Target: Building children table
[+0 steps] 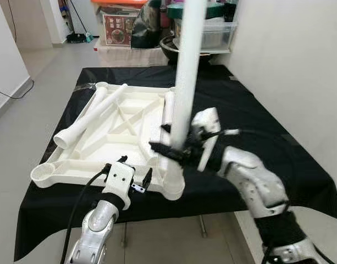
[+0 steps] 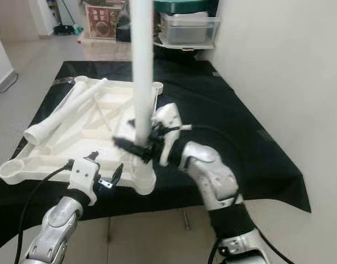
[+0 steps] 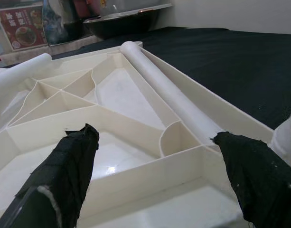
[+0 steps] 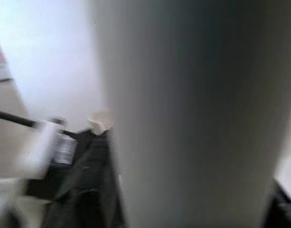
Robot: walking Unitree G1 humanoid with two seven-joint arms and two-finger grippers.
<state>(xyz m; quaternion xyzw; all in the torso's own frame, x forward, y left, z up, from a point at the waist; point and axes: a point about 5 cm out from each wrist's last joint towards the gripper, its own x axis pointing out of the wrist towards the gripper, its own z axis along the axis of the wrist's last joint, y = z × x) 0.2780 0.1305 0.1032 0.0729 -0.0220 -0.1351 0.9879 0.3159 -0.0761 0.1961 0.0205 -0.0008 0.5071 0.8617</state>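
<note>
— On the black-covered table (image 1: 256, 115), what lies there?

— A white tabletop (image 1: 110, 140) turned underside up, ribs showing. Two loose white legs (image 1: 88, 118) rest across it toward ten o'clock, and another leg (image 1: 168, 107) lies along its edge at one o'clock.

— Where is the upright leg (image 1: 187, 71)?

— It stands at the tabletop's corner at five o'clock, its foot in the corner socket (image 1: 172, 184), rising straight past the top of the head views.

— What has hold of it?

— The right gripper (image 1: 171, 147), its black fingers closed round the leg low down, just above the socket. Its wrist view is blurred, with the pale leg up close.

— And the left gripper (image 1: 134, 179)?

— At six o'clock, at the tabletop's near edge, fingers (image 3: 71, 161) spread wide with nothing between them, just beside the socket.

— Behind the table?

— Boxes and a clear bin (image 1: 215, 33) at twelve o'clock.
</note>
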